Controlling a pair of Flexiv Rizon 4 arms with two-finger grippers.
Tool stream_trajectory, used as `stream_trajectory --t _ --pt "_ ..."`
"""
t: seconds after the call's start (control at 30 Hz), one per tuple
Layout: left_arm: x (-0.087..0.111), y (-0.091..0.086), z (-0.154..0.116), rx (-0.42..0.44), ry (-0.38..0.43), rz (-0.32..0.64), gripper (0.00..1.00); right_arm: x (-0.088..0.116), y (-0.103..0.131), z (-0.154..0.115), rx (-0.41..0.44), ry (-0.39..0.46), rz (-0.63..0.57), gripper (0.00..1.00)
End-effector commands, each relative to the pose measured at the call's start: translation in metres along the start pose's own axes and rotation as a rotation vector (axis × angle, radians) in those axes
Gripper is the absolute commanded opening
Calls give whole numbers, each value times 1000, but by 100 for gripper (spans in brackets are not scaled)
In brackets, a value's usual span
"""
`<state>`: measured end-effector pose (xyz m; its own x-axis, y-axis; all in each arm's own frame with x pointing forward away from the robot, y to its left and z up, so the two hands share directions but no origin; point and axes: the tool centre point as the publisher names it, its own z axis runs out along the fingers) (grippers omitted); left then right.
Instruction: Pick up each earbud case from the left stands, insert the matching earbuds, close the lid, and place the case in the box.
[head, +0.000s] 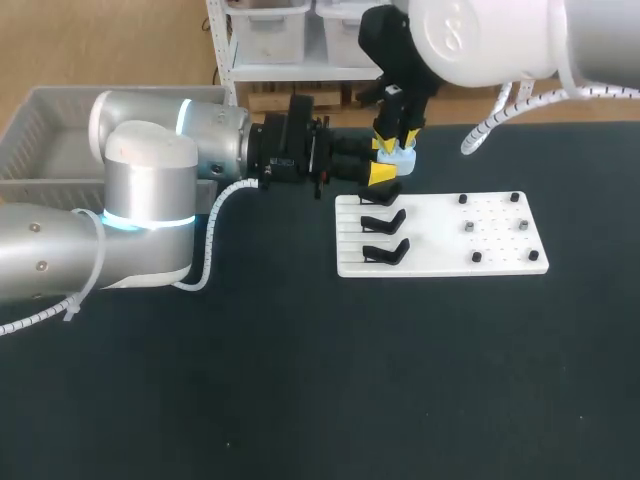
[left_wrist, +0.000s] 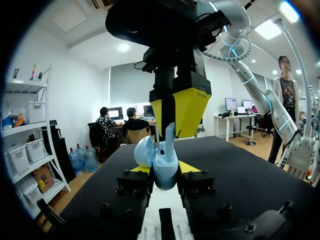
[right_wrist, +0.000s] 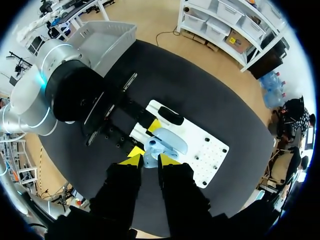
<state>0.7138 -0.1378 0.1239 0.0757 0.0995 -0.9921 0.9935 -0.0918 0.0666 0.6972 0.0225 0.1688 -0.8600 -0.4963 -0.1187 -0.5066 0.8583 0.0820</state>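
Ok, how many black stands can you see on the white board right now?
3, in a column on the board's left part: far stand, middle stand, near stand. None is hidden beneath the earbud case.

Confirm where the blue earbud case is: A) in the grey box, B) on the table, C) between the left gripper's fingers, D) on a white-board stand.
C: the earbud case sits clamped between the left gripper's yellow tips, lid open, with the right gripper holding an earbud over it.
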Motion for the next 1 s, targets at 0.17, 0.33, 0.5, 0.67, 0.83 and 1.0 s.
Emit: stream_trajectory --t 0.17,0.33,0.5,0.67,0.83,1.0 --pt "1 -1 0 -4 -3 3 0 -2 -2 -3 8 -10 6 0" --pt "1 -1 0 -4 -3 3 0 -2 -3 1 8 -5 5 0" --pt "1 -1 0 -4 -3 3 0 -3 -3 2 11 -6 4 0" --pt "1 -1 0 -4 -3 3 0 -4 -3 4 10 -8 6 0" --pt "1 -1 0 -4 -3 3 0 -6 -5 9 11 -2 7 0" --pt "1 -1 0 -4 -3 3 0 -7 -6 12 12 2 8 0"
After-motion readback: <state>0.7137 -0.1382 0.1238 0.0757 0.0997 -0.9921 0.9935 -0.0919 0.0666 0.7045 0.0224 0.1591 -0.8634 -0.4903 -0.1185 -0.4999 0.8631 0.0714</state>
